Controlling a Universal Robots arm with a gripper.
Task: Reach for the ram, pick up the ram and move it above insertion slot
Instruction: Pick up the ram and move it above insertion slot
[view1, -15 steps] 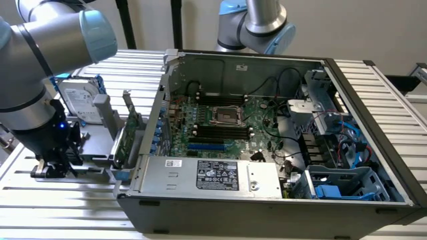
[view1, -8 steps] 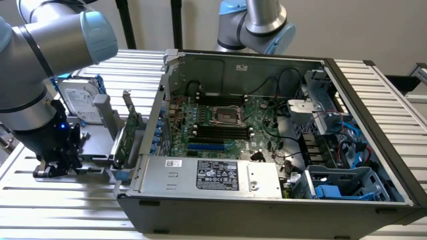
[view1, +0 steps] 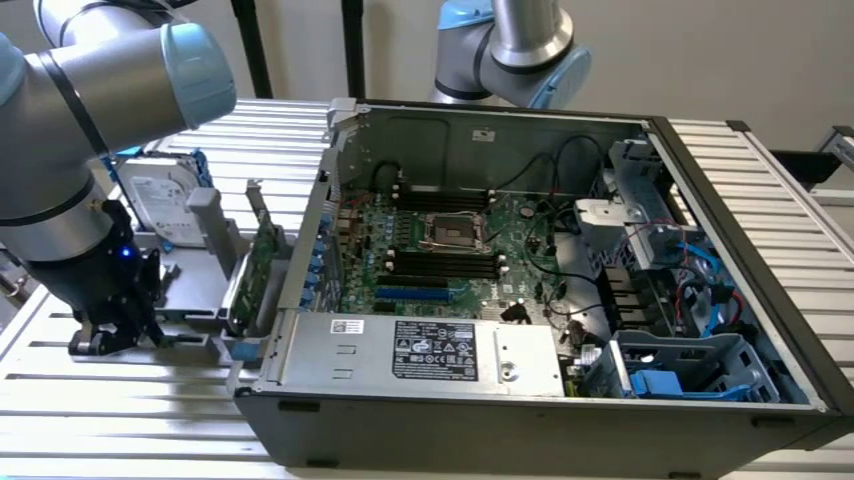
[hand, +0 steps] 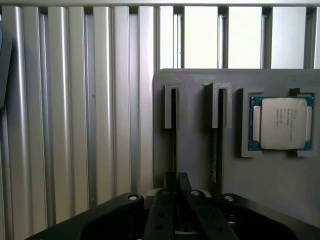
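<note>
Pincer (hand: 177, 182) hovers over gray holder (hand: 195, 150) (wrist view: seated processor (hand: 280, 122)).

The arm (view1: 80, 110) at the exterior view's left is built of thick brushed-silver tubes joined by rounded housings, each with a pale blue end cap (view1: 200, 70) and black rings (view1: 67, 90) at the seams. Toward the wrist the metal gives way to a black section (view1: 74, 275) that carries a small glowing blue light (view1: 127, 250). The gripper (view1: 114, 335) is matte black and angular. Seen from the wrist, its housing (hand: 100, 220) is a broad black shell with curved edges, small silver screw heads (hand: 132, 197) along its upper rim and rows of little holes down the central bars. At the far side stands another silver tube (view1: 523, 25) with a pale blue joint.
</note>
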